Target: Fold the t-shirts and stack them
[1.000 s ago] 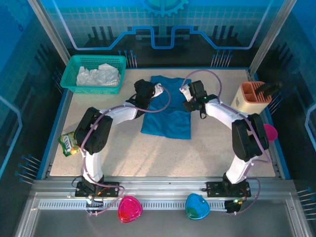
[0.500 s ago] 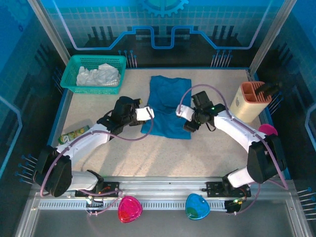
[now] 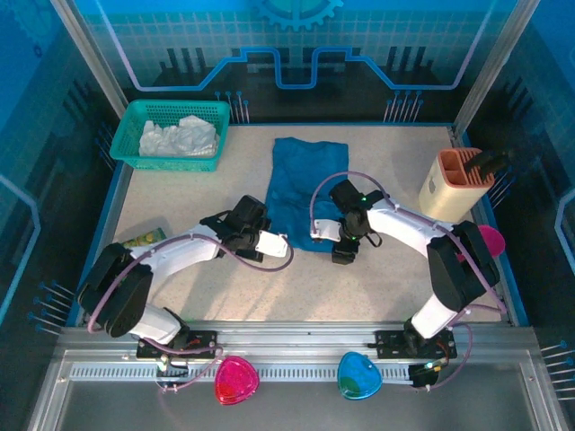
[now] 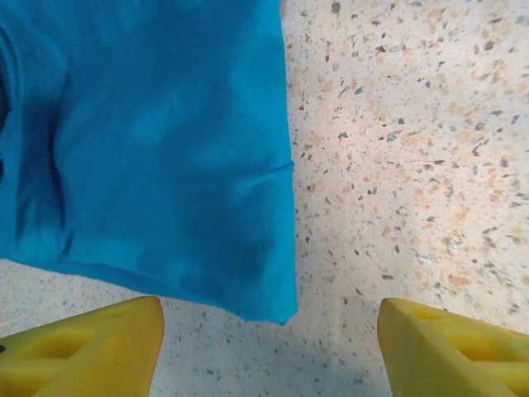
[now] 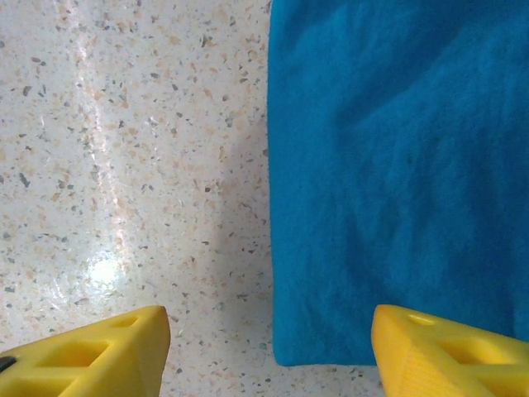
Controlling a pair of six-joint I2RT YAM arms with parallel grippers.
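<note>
The teal-blue t-shirt [image 3: 296,175] lies folded into a long narrow strip on the speckled table [image 3: 207,189], around the middle and running from the far side toward the arms. Its near end sits between the two grippers.

The left gripper [image 3: 269,242] hovers low just beside the strip's near left corner. In the left wrist view, its yellow fingertips [image 4: 91,347] stand wide apart with nothing between them, and the shirt's corner lies flat just ahead of them. The right gripper [image 3: 321,231] is at the strip's near right corner. In the right wrist view, its fingertips [image 5: 450,351] are likewise spread wide and hold nothing. The shirt's edge runs straight along the table, and its corner ends just short of one fingertip.

The white t-shirt [image 3: 180,136] lies crumpled in the green mesh basket [image 3: 135,117] at the far left corner. A yellow-green snack packet [image 3: 144,239] rests near the left edge, its print too small to read. A tan holder [image 3: 454,187] stands at the right.
</note>
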